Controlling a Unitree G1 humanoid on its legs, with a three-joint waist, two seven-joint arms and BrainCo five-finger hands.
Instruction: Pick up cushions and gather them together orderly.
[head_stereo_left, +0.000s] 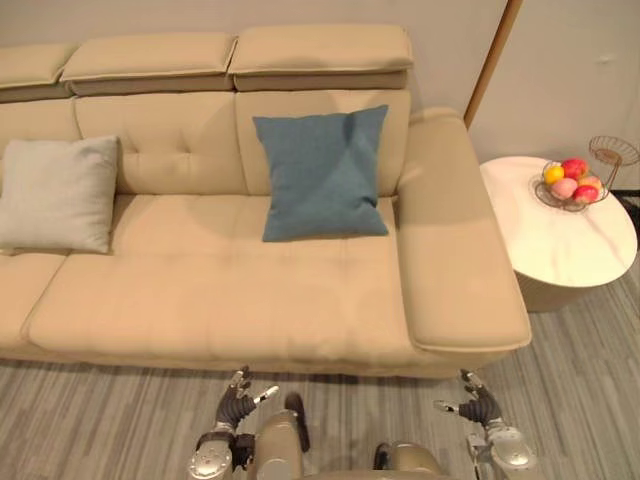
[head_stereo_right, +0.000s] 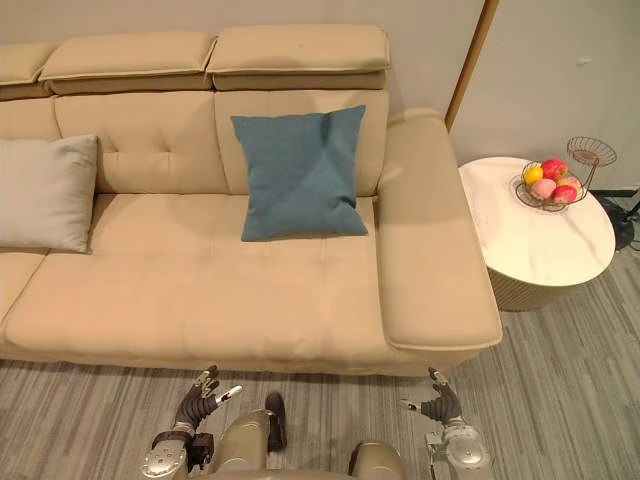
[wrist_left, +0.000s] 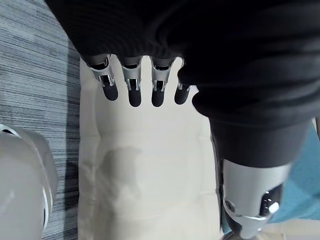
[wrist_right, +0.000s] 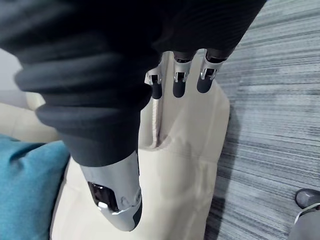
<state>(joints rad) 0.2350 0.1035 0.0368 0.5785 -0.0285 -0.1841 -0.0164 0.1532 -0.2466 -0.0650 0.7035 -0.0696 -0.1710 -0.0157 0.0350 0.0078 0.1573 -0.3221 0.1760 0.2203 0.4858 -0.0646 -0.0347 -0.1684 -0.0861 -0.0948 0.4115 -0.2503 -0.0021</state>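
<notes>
Two robot hands, two cushions, one sofa, one side table.

1. Left robot hand (head_stereo_left: 236, 402): low at the near edge of the scene, over the striped grey floor (head_stereo_left: 100, 420), just short of the sofa's front. Fingers (wrist_left: 131, 92) are straight and side by side with the thumb set apart. The hand is empty.
2. Right robot hand (head_stereo_left: 480, 407): at the same height on the robot's right, near the sofa's front corner. Fingers (wrist_right: 180, 86) are straight and loosely spread with the thumb out to the side. The hand is empty.
3. Sofa (head_stereo_left: 230, 300): beige, tufted backrest, raised headrests, broad armrest at the right end. Its seat edge lies past the fingertips in both wrist views.
4. Blue cushion (head_stereo_left: 322, 172): square, propped upright against the backrest of the right-hand seat, lower edge on the seat, close to the right armrest.
5. Grey cushion (head_stereo_left: 58, 193): propped against the backrest at the left part of the sofa, well apart from the blue cushion, with bare seat between them.
6. Tabletop (head_stereo_left: 560, 250): round and pale, just beside the right armrest.
7. Wire bowl (head_stereo_left: 570, 190): on the far side of the tabletop, holding yellow, red and pink fruit. A smaller wire basket (head_stereo_left: 612, 152) stands just beside it.
</notes>
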